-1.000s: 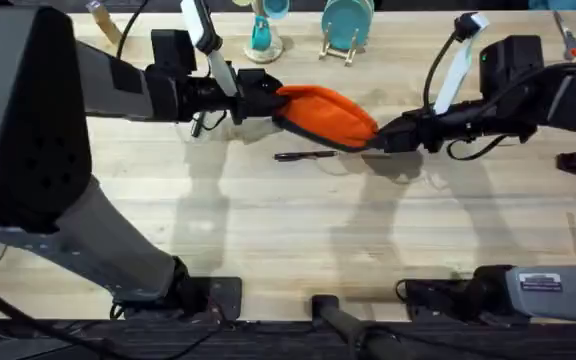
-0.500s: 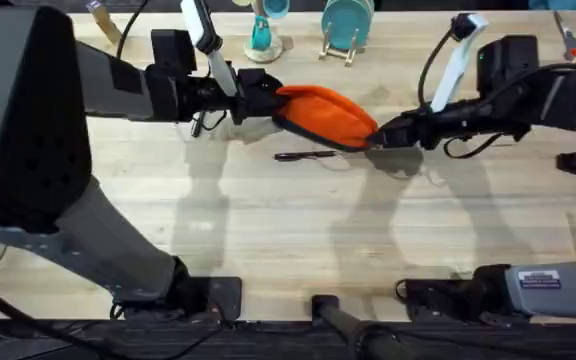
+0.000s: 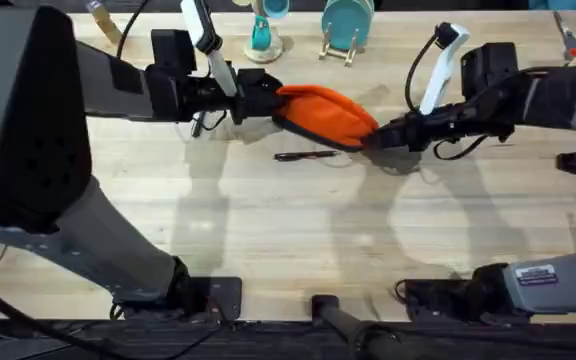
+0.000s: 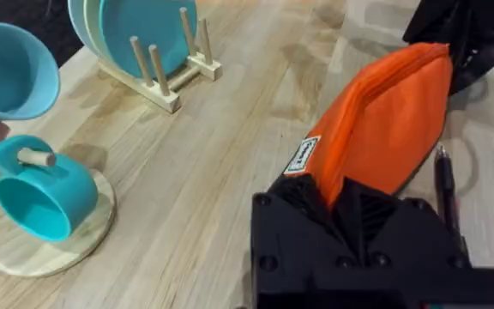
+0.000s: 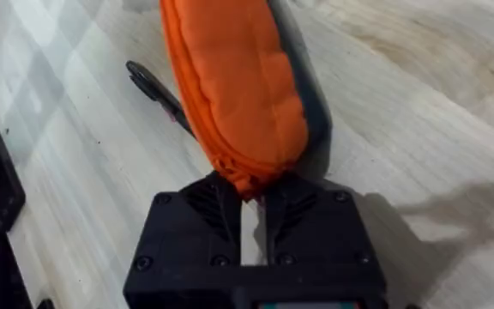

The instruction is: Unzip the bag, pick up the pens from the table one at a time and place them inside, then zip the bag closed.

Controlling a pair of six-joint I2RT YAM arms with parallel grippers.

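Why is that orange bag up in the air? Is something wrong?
Nothing is broken. The bag is held at both ends, by the left end effector and the right end effector, above a pen on the table.

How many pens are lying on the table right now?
1. A black pen lies on the table, just in front of the orange bag that both tools hold up. Another pen may be hidden inside or behind the bag; I cannot tell.

Matt orange cloth bag (image 3: pixel 326 114) on smooth pale wooden table (image 3: pixel 268 220)
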